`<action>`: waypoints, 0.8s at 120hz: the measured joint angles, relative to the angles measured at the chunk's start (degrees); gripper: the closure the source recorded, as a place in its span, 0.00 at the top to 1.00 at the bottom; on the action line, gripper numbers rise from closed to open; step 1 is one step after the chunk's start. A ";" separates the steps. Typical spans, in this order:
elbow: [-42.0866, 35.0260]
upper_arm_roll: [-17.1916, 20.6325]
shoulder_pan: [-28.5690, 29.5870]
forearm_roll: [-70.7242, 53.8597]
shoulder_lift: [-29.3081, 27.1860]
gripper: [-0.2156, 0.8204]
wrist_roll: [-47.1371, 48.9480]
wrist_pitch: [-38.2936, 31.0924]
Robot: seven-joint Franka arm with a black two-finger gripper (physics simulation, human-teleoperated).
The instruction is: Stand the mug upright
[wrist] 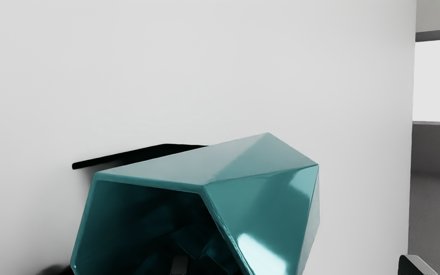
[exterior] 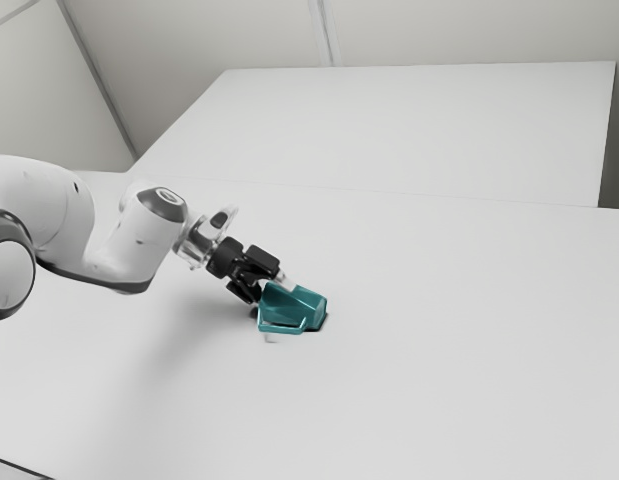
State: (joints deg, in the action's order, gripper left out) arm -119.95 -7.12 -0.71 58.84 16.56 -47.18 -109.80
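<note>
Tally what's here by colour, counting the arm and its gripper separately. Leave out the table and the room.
Teal: 1, the mug
White with grey parts: 1, the arm
Black: 1, the gripper
Total: 3

This looks most like a robot lab to me, but I can't tell for sure. A big white and grey robot arm (exterior: 134,250) reaches over a wide, smooth, white table (exterior: 459,340). Behind that is one more big, flat, white slab (exterior: 419,130). The walls (exterior: 209,35) are plain and pale, with thin grey strips (exterior: 326,35) on them. Past the table's edge, the wrist view has a bright white patch (wrist: 438,80) and a dark grey patch (wrist: 437,217).
</note>
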 joint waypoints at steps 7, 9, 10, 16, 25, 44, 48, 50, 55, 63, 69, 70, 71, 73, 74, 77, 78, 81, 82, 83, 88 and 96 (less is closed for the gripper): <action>-0.09 0.00 -0.06 0.33 0.00 0.67 -0.55 -0.02; -0.10 0.00 -0.06 0.44 0.00 0.64 -0.71 -0.02; -0.10 0.00 -0.06 0.51 0.01 0.62 -0.80 -0.03; -0.17 0.00 -0.11 1.14 0.06 0.52 -1.39 -0.05; -0.26 0.03 -0.16 1.85 0.03 0.37 -2.28 -0.07; -0.15 0.05 -0.17 2.46 -0.34 0.17 -3.84 -0.02; -0.06 0.07 -0.21 2.52 -0.48 0.15 -4.12 0.00; -0.03 0.07 -0.22 2.54 -0.57 0.14 -4.26 0.01; 0.04 0.08 -0.24 2.58 -0.82 0.11 -4.58 0.05; 0.14 0.14 -0.25 2.59 -1.32 0.09 -5.05 0.10; 0.18 0.21 -0.28 2.53 -1.67 0.07 -5.37 0.15; 0.18 0.22 -0.28 2.52 -1.74 0.07 -5.42 0.15; 0.19 0.22 -0.28 2.50 -1.81 0.07 -5.47 0.16; 0.20 0.24 -0.28 2.48 -1.93 0.07 -5.57 0.16; 0.20 0.24 -0.29 2.47 -1.98 0.07 -5.61 0.16; 0.21 0.25 -0.31 2.43 -2.12 0.06 -5.74 0.16; 0.22 0.25 -0.34 2.42 -2.16 0.06 -5.79 0.16; 0.25 0.26 -0.48 2.39 -2.31 0.06 -5.91 0.14; 0.26 0.26 -0.54 2.38 -2.37 0.06 -5.95 0.14; 0.27 0.26 -0.60 2.37 -2.42 0.06 -5.98 0.13; 0.29 0.27 -0.84 2.33 -2.74 0.06 -6.17 0.10; 0.30 0.27 -1.22 2.19 -3.64 0.05 -6.43 0.01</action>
State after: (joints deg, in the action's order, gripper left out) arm -119.65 -6.85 -1.93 61.02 12.92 -53.61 -109.78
